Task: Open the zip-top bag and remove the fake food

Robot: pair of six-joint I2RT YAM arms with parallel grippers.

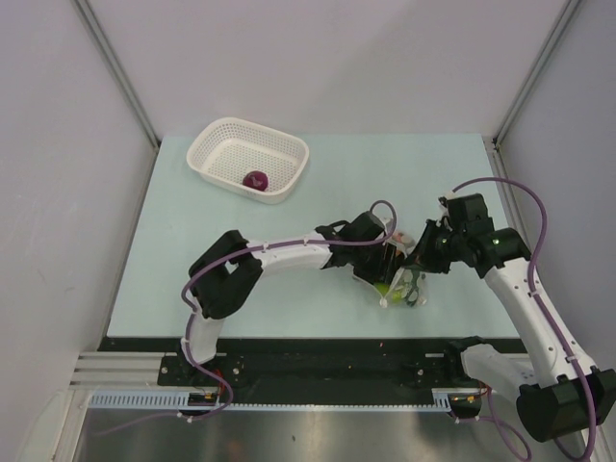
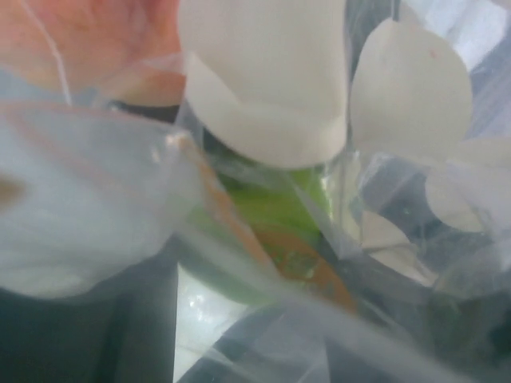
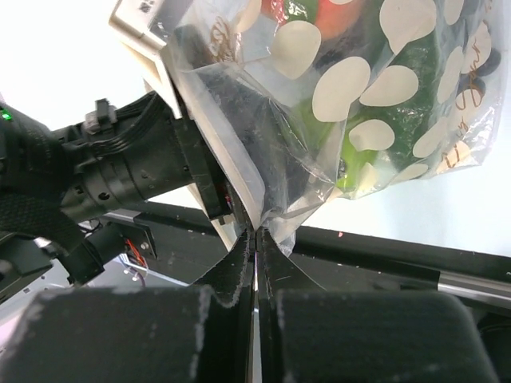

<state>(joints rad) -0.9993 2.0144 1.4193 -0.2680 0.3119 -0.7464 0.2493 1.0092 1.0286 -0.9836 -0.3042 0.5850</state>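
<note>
The zip-top bag [image 1: 406, 287], clear with white polka dots, sits low over the table's near half between my two grippers. My right gripper [image 3: 257, 231] is shut on a pinched edge of the bag [image 3: 383, 96]; in the top view it [image 1: 422, 258] sits at the bag's right. My left gripper [image 1: 385, 265] reaches into the bag's open mouth, with crinkled plastic over its camera. A lime-green piece [image 2: 271, 207] and an orange piece [image 2: 307, 263] lie close ahead of it. Green [image 3: 351, 171] and orange-red [image 3: 335, 16] fake food show through the bag. A purple onion-like piece [image 1: 256, 180] lies in the basket.
A white perforated basket [image 1: 217, 144] stands at the far left of the pale table. Grey walls close in the left, right and back. The black rail [image 1: 318, 356] with the arm bases runs along the near edge.
</note>
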